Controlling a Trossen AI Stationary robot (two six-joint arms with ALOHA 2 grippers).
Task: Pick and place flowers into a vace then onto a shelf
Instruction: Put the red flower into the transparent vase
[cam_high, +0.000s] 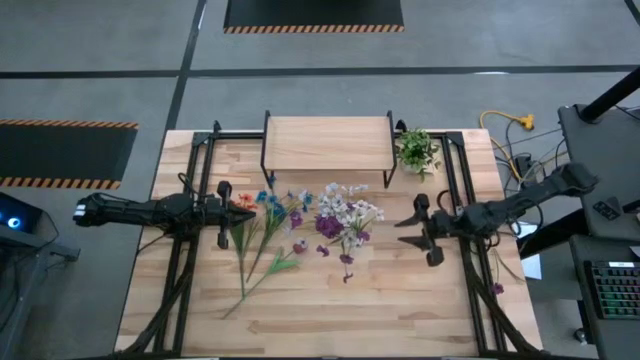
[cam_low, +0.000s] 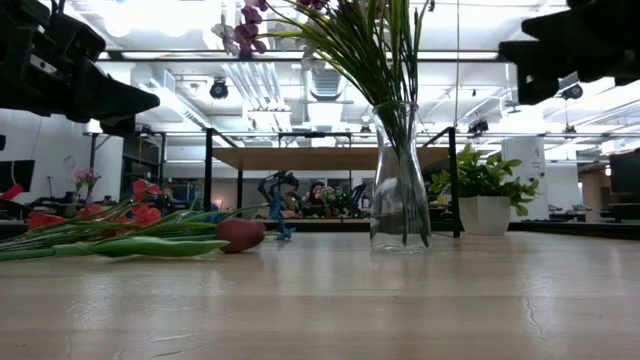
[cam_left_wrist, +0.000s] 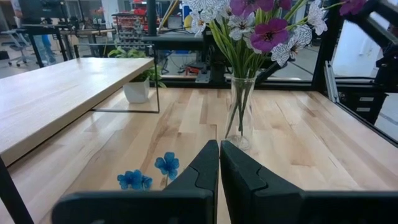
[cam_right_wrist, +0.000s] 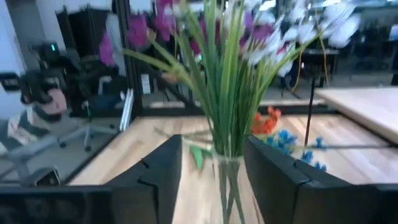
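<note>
A clear glass vace (cam_low: 400, 180) stands upright on the tabletop with a bunch of purple and white flowers (cam_high: 343, 215) in it, their stems down through its mouth. More flowers (cam_high: 262, 225), orange, blue and purple, lie flat on the table to its left. The shelf (cam_high: 328, 140) stands at the far edge. My right gripper (cam_high: 420, 238) is open to the right of the vace, pointing at it and apart from it; its wrist view shows the vace (cam_right_wrist: 227, 186) beyond the gap. My left gripper (cam_high: 228, 212) is shut beside the loose flowers.
A small potted plant (cam_high: 416, 150) stands right of the shelf at the far edge. Black frame rails (cam_high: 200, 180) run along both sides of the table. Bare wood lies toward the near edge (cam_high: 380, 310).
</note>
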